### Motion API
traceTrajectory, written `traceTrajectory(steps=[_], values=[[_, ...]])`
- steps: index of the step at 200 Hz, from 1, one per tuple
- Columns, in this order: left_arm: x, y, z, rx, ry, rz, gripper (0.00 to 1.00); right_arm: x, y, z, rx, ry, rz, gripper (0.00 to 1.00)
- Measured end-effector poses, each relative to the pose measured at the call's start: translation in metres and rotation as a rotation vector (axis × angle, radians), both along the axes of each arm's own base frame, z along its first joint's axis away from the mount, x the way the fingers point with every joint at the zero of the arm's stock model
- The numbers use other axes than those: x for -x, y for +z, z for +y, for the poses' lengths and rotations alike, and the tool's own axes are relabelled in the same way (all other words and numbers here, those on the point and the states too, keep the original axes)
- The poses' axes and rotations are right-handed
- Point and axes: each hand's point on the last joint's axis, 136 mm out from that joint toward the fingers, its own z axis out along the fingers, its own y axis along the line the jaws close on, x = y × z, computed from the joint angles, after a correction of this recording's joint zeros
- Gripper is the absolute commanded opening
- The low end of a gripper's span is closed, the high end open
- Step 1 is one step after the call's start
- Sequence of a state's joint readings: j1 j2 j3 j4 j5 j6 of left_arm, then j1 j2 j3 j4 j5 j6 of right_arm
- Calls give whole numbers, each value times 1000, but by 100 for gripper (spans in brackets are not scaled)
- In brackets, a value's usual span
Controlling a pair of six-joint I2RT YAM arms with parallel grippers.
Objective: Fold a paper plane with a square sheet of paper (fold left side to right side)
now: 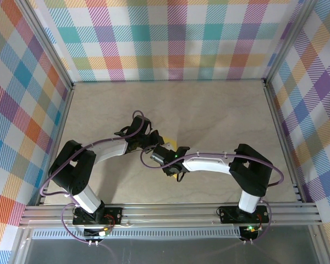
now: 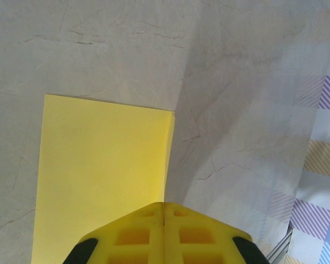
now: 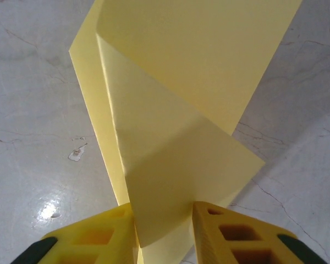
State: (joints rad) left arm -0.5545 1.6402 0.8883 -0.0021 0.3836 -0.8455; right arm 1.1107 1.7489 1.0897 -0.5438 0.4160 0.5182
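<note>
Currently the square sheet of paper (image 1: 175, 145) sits in the middle of the worktop (image 1: 220, 110), between the two wrists, with just a yellow sliver of it visible from above. Left wrist view: one part lies flat on the marbled surface, edges straight. Right wrist view: a flap (image 3: 176, 165) is lifted off the surface and curls over, its lower corner down in the gap between the right fingers (image 3: 113, 220)

Fingers
- left fingers (image 2: 148, 217): clenched, pads meeting along a seam, at the edge of the flat part; whether they press on it or have it pinched between them I cannot tell
- right fingers: parted, one either side of the flap's corner; no firm pinch visible

Step in hand (judgement): carrying the left side over to the right side. To do it well:
- pin the flat part with the clenched left fingers so it cannot slide
- take the flap near its corner, lightly; thin paper will likely buckle if squeezed hard
- sweep across low, land edge on edge, check the corners before creasing
- crease from the middle outward

Risk: the curl in the flap could set a skewed crease

Count
- sheet of paper: 1
- arms: 2, left arm (image 1: 107, 151) and right arm (image 1: 209, 164)
- fingers: 2 pairs, 4 in all
- small pale scrap (image 3: 77, 154) on the worktop: 1
- plaid walls (image 1: 176, 38): 3
</note>
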Motion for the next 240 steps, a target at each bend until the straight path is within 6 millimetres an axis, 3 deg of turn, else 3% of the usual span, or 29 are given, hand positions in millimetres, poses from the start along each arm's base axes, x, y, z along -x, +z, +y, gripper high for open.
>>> traceTrajectory(steps=[68,91,124,156,196,217,240], values=[[0,0,0,-2,2,-2,0,0,-1,0,4,1,-1,11],[0,0,0,-3,1,-3,11,0,-1,0,4,3,-1,0],[2,4,5,-15,-9,-11,25,3,-6,-2,5,2,16,0],[-6,25,23,0,19,-61,31,7,-16,-6,-7,0,58,0],[-18,52,70,17,100,-130,33,9,-23,-11,-102,-14,143,0],[-14,53,82,7,103,-133,34,7,-21,-15,-202,-28,196,0],[-3,46,80,15,64,-111,35,5,-18,-16,-321,-38,262,0]])
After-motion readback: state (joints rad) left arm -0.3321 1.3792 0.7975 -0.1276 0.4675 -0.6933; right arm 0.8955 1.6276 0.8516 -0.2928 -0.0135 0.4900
